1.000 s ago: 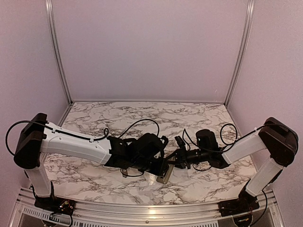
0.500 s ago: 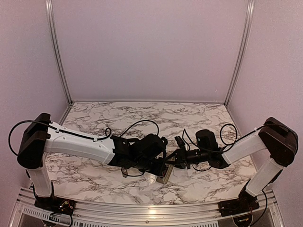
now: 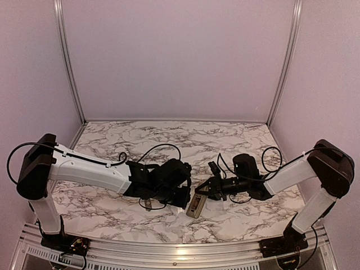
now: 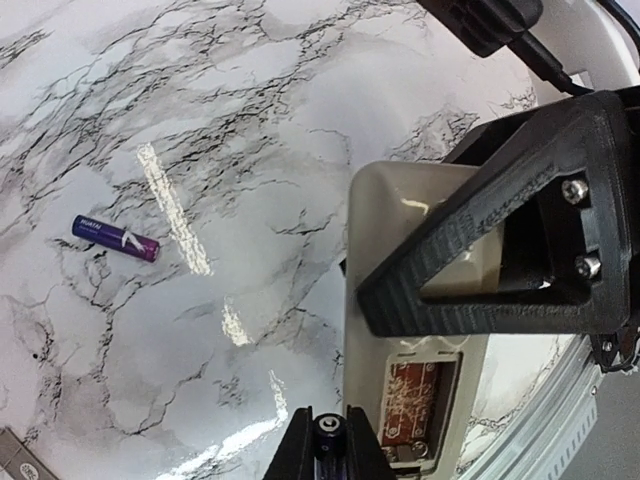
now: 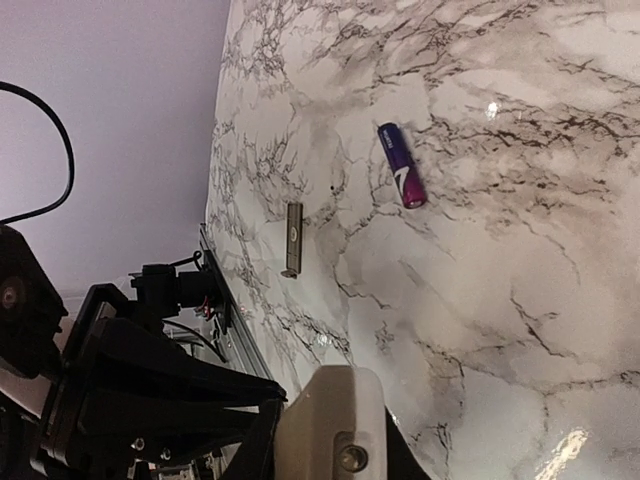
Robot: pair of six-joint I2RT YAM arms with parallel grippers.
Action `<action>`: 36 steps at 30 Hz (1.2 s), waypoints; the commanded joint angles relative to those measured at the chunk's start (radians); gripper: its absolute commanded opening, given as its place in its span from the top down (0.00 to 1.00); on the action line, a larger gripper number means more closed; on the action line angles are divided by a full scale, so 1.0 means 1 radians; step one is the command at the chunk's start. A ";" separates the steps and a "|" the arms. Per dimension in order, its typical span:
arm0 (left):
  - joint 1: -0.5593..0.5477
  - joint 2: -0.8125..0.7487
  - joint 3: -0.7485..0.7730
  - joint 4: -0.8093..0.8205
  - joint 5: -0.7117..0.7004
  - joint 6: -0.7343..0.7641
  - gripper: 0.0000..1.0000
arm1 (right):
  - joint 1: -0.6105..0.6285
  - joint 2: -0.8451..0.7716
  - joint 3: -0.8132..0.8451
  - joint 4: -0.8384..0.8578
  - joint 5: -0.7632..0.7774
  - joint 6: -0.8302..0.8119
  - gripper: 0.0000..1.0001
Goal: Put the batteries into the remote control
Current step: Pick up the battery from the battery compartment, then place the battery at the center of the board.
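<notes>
The remote control [image 4: 400, 215] lies back up and tan-grey, its battery recess [image 4: 415, 400] open with a brown board showing inside. My right gripper [image 5: 328, 440] is shut on the remote control [image 5: 330, 395], one black finger [image 4: 500, 250] crossing over it. My left gripper [image 4: 330, 415] is shut on a purple battery [image 4: 331, 432], seen end-on just left of the recess. A second purple battery [image 4: 115, 238] lies loose on the marble; it also shows in the right wrist view as the battery [image 5: 402, 165]. From above, the left gripper [image 3: 183, 199] is just left of the remote control [image 3: 196, 207] and the right gripper is over it.
A slim grey battery cover [image 5: 292, 238] lies on the marble near the front rail [image 3: 169, 247]. Black cables loop over both wrists. Pale lavender walls enclose the marble table [image 3: 169, 140] at the back and sides.
The left gripper has closed on the battery. The left wrist has drawn slightly left, baring more of the remote from above. The right arm has not moved.
</notes>
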 commanded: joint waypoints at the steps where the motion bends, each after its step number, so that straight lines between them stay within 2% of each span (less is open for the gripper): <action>1: 0.043 -0.121 -0.120 0.034 -0.028 -0.104 1.00 | -0.039 -0.002 0.004 -0.019 0.009 -0.042 1.00; 4: 0.069 -0.209 -0.224 0.109 -0.043 -0.220 1.00 | -0.061 -0.005 -0.006 -0.024 0.008 -0.057 1.00; 6: 0.077 -0.248 -0.254 0.103 -0.101 -0.337 1.00 | -0.069 -0.008 -0.008 -0.029 0.008 -0.064 1.00; 11: 0.089 -0.190 -0.134 -0.135 -0.218 -0.590 1.00 | -0.076 -0.015 -0.007 -0.036 0.008 -0.075 1.00; 17: 0.100 -0.123 -0.090 -0.227 -0.209 -0.772 1.00 | -0.082 -0.031 -0.004 -0.060 0.008 -0.091 1.00; 31: 0.133 0.011 -0.107 -0.157 -0.063 -0.930 1.00 | -0.085 -0.048 -0.005 -0.080 0.011 -0.113 1.00; 36: 0.140 0.058 -0.097 -0.145 -0.024 -0.928 1.00 | -0.085 -0.052 -0.011 -0.080 0.011 -0.113 1.00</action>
